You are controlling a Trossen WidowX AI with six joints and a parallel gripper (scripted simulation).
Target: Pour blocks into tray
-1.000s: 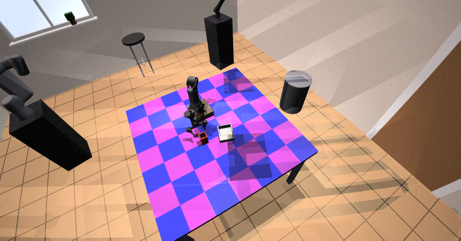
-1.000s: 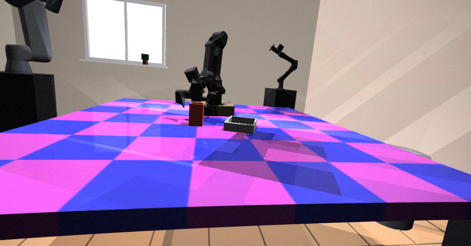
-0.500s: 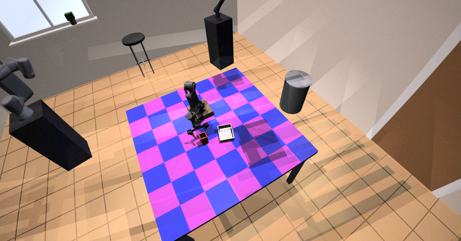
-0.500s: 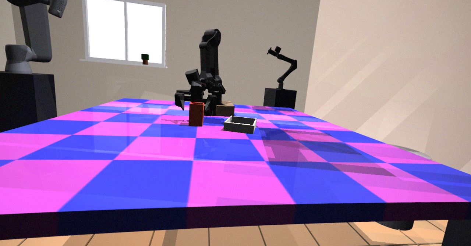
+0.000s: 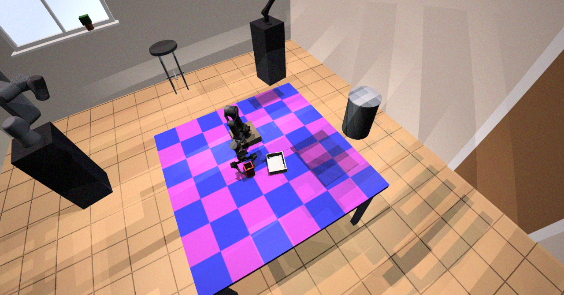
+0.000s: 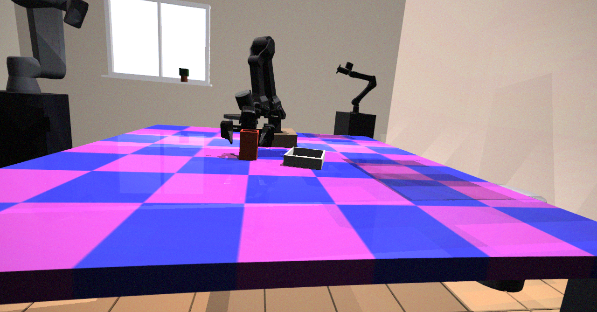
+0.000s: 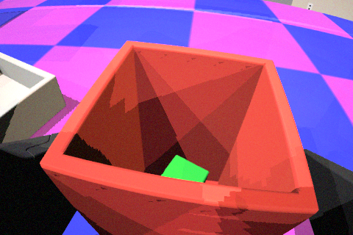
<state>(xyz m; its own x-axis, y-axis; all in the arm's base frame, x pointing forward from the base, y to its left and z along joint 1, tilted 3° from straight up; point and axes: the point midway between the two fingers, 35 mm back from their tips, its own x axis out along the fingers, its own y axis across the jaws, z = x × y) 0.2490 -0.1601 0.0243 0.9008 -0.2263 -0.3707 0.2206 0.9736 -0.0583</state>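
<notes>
From the top view, my wide-open gripper [image 5: 243,164] [image 6: 246,138], holding nothing, was at the red cup [image 5: 248,170] [image 6: 248,145] [image 7: 184,200]; drifting sideways could have toppled it. Exterior: it stood upright beside the tray [image 5: 276,170] [image 6: 303,162] [image 7: 34,114]. Wrist: an off-centre squeeze might have spilled the green block [image 7: 185,170].

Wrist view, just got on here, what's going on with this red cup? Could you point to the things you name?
The arm has its open fingers [image 5: 243,162] [image 6: 246,140] around the red cup [image 5: 249,170] [image 6: 248,146] [image 7: 176,202] but isn't gripping it. The cup stands upright on the checkered table [image 5: 252,210] [image 6: 300,226] [image 7: 228,29], with a green block [image 7: 185,170] visible inside; whether more are in there can't be seen. The white tray [image 5: 276,163] [image 6: 303,162] [image 7: 31,114] sits beside the cup. Lifting and tipping are both still to do.
</notes>
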